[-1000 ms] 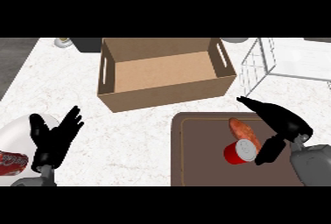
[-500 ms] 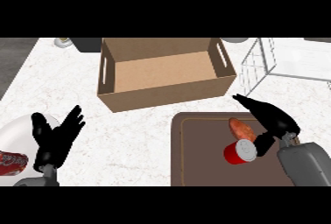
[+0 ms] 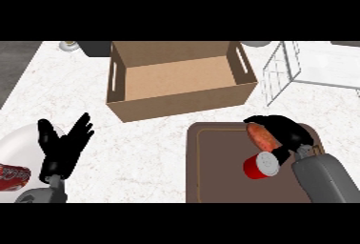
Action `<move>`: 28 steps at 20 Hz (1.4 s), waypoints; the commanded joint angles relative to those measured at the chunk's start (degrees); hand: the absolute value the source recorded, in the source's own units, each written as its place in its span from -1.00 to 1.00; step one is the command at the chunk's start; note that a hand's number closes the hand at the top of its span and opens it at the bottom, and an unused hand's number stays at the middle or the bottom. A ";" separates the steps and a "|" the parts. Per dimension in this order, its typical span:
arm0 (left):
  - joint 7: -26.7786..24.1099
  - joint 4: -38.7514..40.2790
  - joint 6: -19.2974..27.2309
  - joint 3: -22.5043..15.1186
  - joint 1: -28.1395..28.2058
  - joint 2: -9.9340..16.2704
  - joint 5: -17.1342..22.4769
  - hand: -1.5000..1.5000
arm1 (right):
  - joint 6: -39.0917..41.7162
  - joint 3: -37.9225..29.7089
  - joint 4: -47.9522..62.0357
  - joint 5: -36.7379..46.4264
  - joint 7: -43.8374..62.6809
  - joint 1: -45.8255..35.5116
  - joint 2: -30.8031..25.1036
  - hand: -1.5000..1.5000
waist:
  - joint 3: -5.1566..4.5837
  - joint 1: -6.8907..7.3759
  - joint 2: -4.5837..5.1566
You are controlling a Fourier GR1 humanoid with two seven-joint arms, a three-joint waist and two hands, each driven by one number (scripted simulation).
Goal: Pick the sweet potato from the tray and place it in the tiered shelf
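The right robot hand (image 3: 285, 131) is curled over the far end of the sweet potato (image 3: 263, 137), fingers arched across its top and down its far side, so the step in hand looks to me like the grasp itself: the potato sits in the hand's hold on the brown tray (image 3: 218, 167), and I cannot tell whether it is lifted off the surface yet. Just beside it, nearer the robot, a red can (image 3: 262, 166) stands upright, touching or almost touching the potato's near end. The next move, as I judge it, calls for a lift straight up clear of that can, then a carry away and to the right toward the wire shelf (image 3: 281, 71), which stands beyond the tray's far right corner. Its tiers are hard to make out, being thin pale wire cut off at the edge. An open cardboard box (image 3: 179, 78) stands on the counter (image 3: 141, 138) to the shelf's left. The left robot hand (image 3: 65, 147) rests open, fingers up, at the lower left, beside a white plate (image 3: 17, 143) that is cut off, with something red (image 3: 13, 176) partly hidden on it.
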 commanded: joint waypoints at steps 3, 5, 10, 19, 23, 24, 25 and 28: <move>1.08 -1.44 0.14 -0.29 1.24 -0.53 -0.72 0.00 | 3.66 5.35 -0.56 2.53 -5.63 0.66 -0.15 1.00 | 0.08 -0.12 0.01; 1.46 -0.37 -1.65 2.40 -0.46 1.38 1.40 0.00 | 0.79 4.32 0.55 2.13 -6.70 0.97 1.89 1.00 | 0.09 -0.15 0.04; 2.41 -4.87 -0.75 0.42 3.01 0.32 -0.28 0.00 | -0.84 4.10 -2.84 1.92 -10.64 4.40 1.19 1.00 | 0.10 -0.15 -0.06; -0.17 -1.37 0.32 1.48 1.77 -0.90 -1.07 0.00 | -5.11 -10.85 -10.69 -3.88 1.91 7.29 2.35 1.00 | 0.07 -0.64 -0.14; -3.21 1.44 -1.53 2.64 3.00 -0.15 -0.49 0.00 | -5.34 -14.37 -25.53 -7.89 3.23 9.85 2.23 1.00 | -0.01 -1.72 -0.43; -2.77 1.49 -2.71 3.41 2.76 1.25 0.16 0.00 | -4.27 -14.63 -30.71 -8.83 6.22 10.01 3.08 1.00 | -0.05 -2.11 -0.61; -3.96 1.38 1.03 0.57 2.34 -2.63 -2.86 0.00 | -3.64 -17.68 -30.96 -10.30 7.58 7.75 1.99 1.00 | -0.01 -1.81 -0.41; 0.42 -1.21 -0.30 1.48 1.84 -1.06 -0.79 0.00 | -3.88 -20.78 -38.70 -10.98 13.51 5.15 1.98 1.00 | 0.03 -1.37 -0.46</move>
